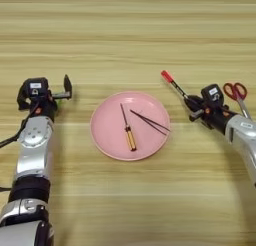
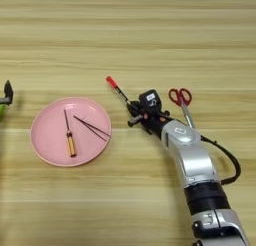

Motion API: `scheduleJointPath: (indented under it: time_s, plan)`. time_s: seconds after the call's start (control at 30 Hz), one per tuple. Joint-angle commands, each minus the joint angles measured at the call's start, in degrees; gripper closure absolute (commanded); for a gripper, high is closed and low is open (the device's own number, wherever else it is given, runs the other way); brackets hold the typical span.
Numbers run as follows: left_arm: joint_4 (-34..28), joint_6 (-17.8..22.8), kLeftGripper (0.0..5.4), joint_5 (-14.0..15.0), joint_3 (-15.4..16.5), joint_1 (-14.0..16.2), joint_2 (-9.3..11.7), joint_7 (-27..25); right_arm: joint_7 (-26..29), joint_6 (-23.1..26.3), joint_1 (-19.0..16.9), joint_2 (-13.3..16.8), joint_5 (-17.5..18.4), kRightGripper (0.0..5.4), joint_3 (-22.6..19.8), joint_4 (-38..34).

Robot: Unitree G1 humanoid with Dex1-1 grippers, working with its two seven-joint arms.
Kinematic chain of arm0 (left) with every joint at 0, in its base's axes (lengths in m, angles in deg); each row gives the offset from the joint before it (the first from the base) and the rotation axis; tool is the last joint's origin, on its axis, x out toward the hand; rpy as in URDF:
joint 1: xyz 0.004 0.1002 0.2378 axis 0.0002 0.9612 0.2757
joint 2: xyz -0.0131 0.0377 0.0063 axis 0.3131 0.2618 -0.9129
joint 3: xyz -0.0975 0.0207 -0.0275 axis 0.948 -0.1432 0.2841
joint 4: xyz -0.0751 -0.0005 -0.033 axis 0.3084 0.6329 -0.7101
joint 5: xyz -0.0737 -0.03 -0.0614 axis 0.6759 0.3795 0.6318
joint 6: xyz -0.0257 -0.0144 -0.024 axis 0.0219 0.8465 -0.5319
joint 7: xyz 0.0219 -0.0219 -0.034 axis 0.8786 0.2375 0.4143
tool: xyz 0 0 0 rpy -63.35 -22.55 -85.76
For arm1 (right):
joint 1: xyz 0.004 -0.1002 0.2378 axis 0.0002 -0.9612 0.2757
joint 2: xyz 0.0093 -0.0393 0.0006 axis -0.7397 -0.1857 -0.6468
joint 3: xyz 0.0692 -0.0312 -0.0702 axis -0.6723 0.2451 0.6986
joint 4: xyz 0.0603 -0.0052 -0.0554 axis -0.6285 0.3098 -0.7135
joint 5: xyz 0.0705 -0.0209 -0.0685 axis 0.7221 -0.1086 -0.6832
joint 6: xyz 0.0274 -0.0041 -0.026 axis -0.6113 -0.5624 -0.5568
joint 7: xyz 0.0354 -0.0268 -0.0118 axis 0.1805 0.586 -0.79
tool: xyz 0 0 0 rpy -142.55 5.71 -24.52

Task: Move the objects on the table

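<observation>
The right gripper (image 2: 134,111) is at the black lower end of the pen (image 2: 118,91); its fingers are closed on it. The pen is held, pointing to 11 o'clock. It looks light, stiff and smooth, so mid-barrel seems the best hold. At 9 o'clock, the plate (image 1: 107,135) holds the screwdriver (image 1: 129,135) and sticks (image 1: 150,121). The scissors (image 2: 182,103) lie at 3 o'clock. The left gripper (image 1: 60,90) is parked, fingers apart.
</observation>
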Motion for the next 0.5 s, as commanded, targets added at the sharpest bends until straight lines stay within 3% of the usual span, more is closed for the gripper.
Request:
scheduleJointPath:
  time_s: [0.03,0.37,0.5]
  plan:
    - [-4.29,3.13,0.0,2.87,-0.69,0.88,-1.29,-3.12,0.06,1.09,-0.91,-0.22,0.7,4.97,0.51,-2.46]
    - [-18.0,14.8,0.0,12.53,-2.73,3.67,-4.39,-11.14,1.16,1.22,-2.43,-1.44,0.99,4.97,3.49,-7.4]
    - [-22.68,19.08,0.0,15.07,-4.54,4.73,-5.27,-13.19,1.24,1.36,-2.67,-1.92,1.31,4.97,4.67,-9.35]
